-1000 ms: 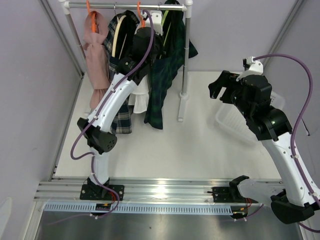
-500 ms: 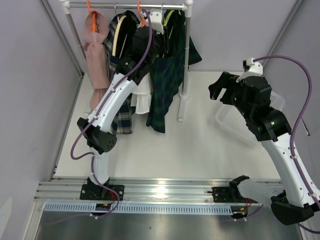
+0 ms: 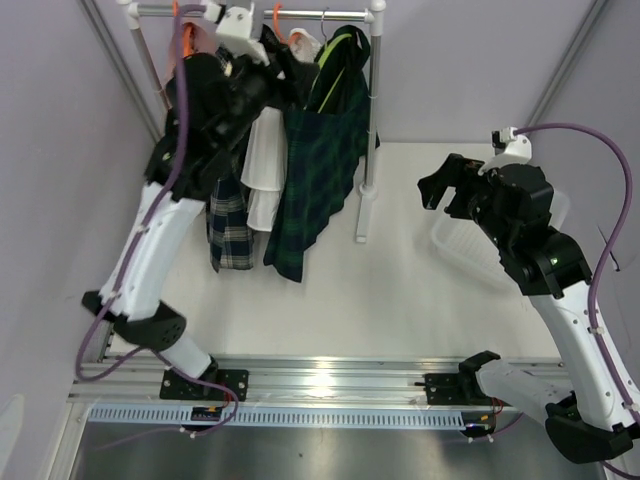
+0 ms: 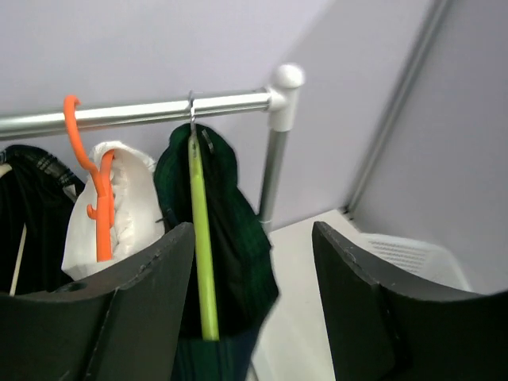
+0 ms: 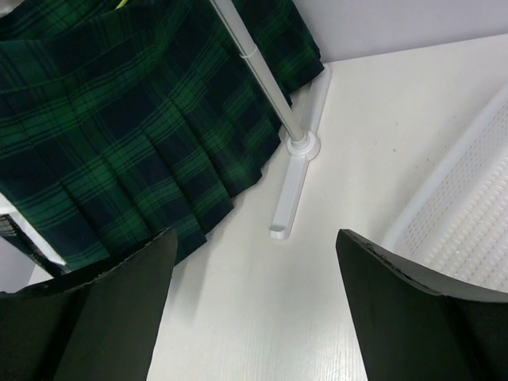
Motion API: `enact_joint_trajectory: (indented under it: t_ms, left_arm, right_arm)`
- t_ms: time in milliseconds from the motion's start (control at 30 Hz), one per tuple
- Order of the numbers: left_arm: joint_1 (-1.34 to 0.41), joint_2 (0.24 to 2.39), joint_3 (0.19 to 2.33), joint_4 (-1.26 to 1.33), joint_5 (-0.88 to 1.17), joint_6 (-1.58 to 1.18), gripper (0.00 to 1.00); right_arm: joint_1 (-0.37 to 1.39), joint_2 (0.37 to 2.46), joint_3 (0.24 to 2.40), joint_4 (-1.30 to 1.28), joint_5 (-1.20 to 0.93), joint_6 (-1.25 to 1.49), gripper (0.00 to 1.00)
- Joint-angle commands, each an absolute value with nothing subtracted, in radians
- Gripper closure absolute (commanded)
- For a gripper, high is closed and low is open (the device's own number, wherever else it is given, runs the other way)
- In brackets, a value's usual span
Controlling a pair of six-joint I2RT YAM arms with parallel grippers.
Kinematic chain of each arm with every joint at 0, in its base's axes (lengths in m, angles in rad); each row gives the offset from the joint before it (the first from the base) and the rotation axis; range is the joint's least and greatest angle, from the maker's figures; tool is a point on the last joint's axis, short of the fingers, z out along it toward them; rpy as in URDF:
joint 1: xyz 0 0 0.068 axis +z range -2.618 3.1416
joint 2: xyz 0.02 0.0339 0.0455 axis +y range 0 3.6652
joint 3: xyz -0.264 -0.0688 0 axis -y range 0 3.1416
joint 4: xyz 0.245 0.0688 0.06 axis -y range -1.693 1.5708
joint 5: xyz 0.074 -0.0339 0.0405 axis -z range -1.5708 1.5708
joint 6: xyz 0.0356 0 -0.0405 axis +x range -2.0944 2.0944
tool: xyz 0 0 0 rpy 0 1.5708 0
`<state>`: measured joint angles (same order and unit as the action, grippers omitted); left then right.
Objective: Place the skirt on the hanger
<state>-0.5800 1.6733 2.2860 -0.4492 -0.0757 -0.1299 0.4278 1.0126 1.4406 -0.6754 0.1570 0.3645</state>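
The dark green tartan skirt hangs from the lime-green hanger, whose hook sits on the rack rail near its right end. In the left wrist view the hanger runs down the front of the skirt, just beyond my left gripper, which is open and apart from both. From above, my left gripper is high up by the rail, left of the skirt. My right gripper hovers open over the table; its view shows the skirt's pleats and nothing between its fingers.
An orange hanger with a white ruffled garment hangs left of the skirt, with a navy-and-white checked garment further left. The rack's upright pole and foot stand right of the skirt. A white basket lies at the right.
My left gripper has opened and drawn back up and to the left, away from the skirt. The skirt now hangs free on the rail. The right gripper barely moved.
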Motion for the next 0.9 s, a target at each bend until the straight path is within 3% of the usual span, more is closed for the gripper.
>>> enact_joint_trajectory:
  t_ms: [0,167,300,600,867]
  left_arm:
    - [-0.577,1.477,2.174,-0.526,0.043,-0.190,0.34]
    - [-0.577,1.154,1.660,-0.453,0.097,-0.255,0.28]
    - [-0.577,0.964,1.409,-0.500,0.133,-0.268,0.28]
    - [-0.577,0.726,1.193,-0.632,0.114,-0.192,0.28]
    - [-0.578,0.670,1.132,-0.643,0.135,-0.161,0.28]
  right_arm:
    - [0.422,0.980,1.425,-0.673,0.118,0.353,0.10]
    - [0.422,0.944,1.384,-0.683,0.095,0.362,0.03]
    - [0.423,0.916,1.335,-0.690,0.101,0.379,0.01]
    - [0.423,0.835,1.194,-0.657,0.146,0.425,0.01]
    - [0.422,0.847,1.187,-0.660,0.158,0.431,0.01]
